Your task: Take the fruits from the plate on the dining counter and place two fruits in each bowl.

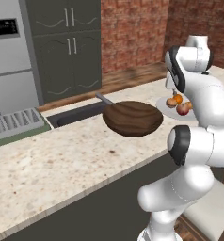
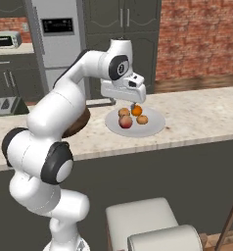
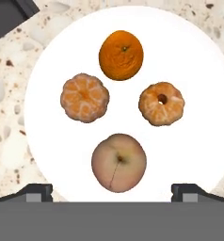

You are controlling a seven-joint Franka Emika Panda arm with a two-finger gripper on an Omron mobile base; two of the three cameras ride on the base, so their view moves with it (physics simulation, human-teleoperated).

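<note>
The pale plate point(image 3: 203, 94) lies on the dining counter point(image 2: 197, 115) with several fruits on it: an orange point(image 3: 121, 55), two peeled tangerines point(image 3: 84, 97) point(image 3: 161, 103) and a reddish peach-tan fruit point(image 3: 118, 162). My gripper point(image 3: 116, 192) hangs open right above them, pointing straight down, with its fingertips point(image 3: 38, 191) spread wider than the reddish fruit and nothing between them. From the right base view the gripper point(image 2: 133, 104) hovers a little above the plate point(image 2: 155, 125). The dark brown wooden bowl point(image 1: 132, 117) sits on the counter to the left of the plate point(image 1: 162, 102).
A sink point(image 1: 74, 114) is set into the counter behind the wooden bowl, with a dish rack point(image 1: 15, 123) to its left. A pale stool point(image 2: 138, 215) stands in front of the counter. Fridge and dark cabinets line the back wall.
</note>
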